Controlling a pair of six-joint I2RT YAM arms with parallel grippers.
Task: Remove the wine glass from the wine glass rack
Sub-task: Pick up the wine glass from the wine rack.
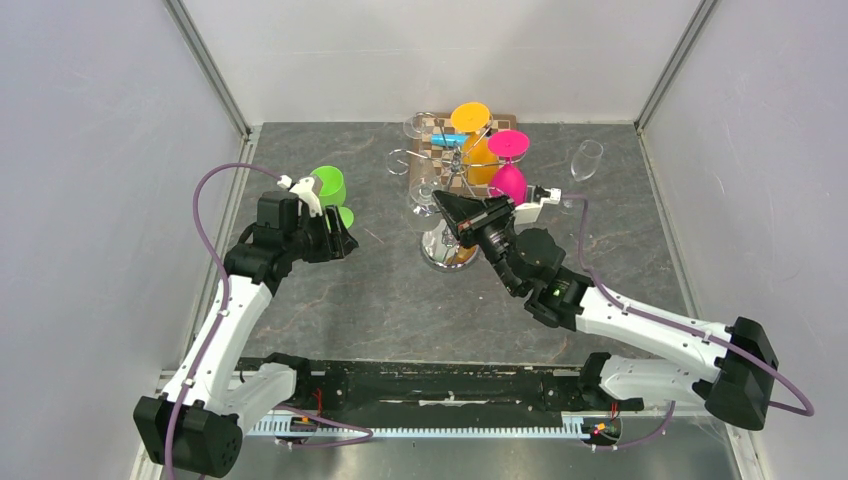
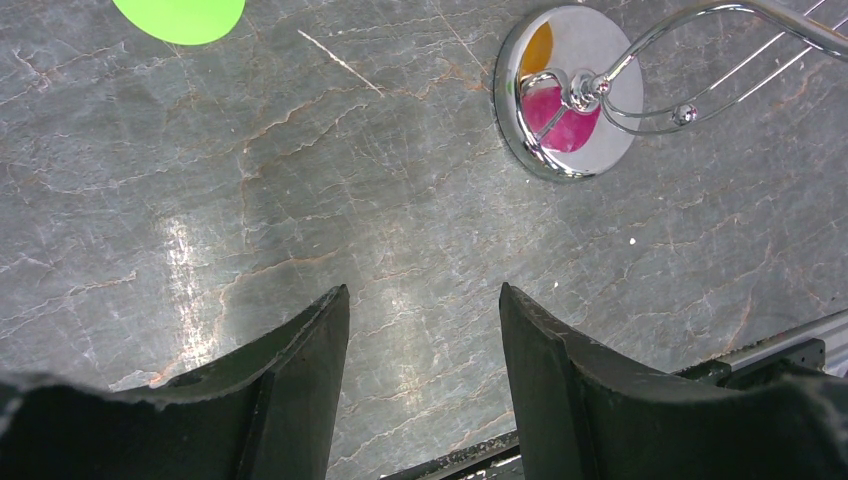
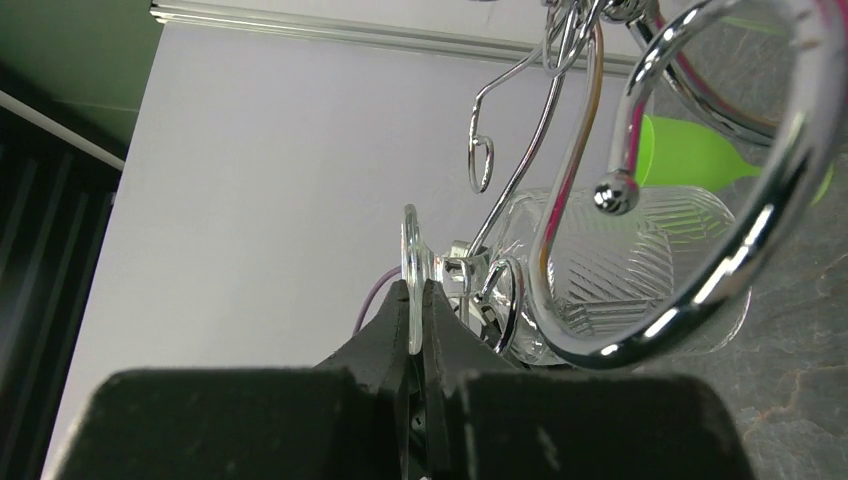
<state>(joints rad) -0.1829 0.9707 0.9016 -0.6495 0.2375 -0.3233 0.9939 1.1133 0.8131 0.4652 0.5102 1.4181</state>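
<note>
Left wrist cam only gets a sliver of the green glass [image 2: 180, 15], top edge chops it. From above the right gripper [image 1: 440, 197] hides part of the rack [image 1: 446, 258].

The wine glass rack [image 2: 580, 45] is gleaming in mirror-bright chrome. The table [image 2: 400, 240] is showing veined grey stone with a soft sheen. The left gripper [image 2: 424, 300] is showing matt black, rough-edged fingers [image 2: 310, 370]. The clear wine glass [image 3: 620, 260] is glinting, its glass ribbed.

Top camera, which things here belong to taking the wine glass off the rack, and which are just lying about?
Job: wine glass rack; clear wine glass, foot pinched in the right tool.
Lying about: green glass; lone clear glass standing far right; checkered board; orange glass and pink glass on the rack.
</note>
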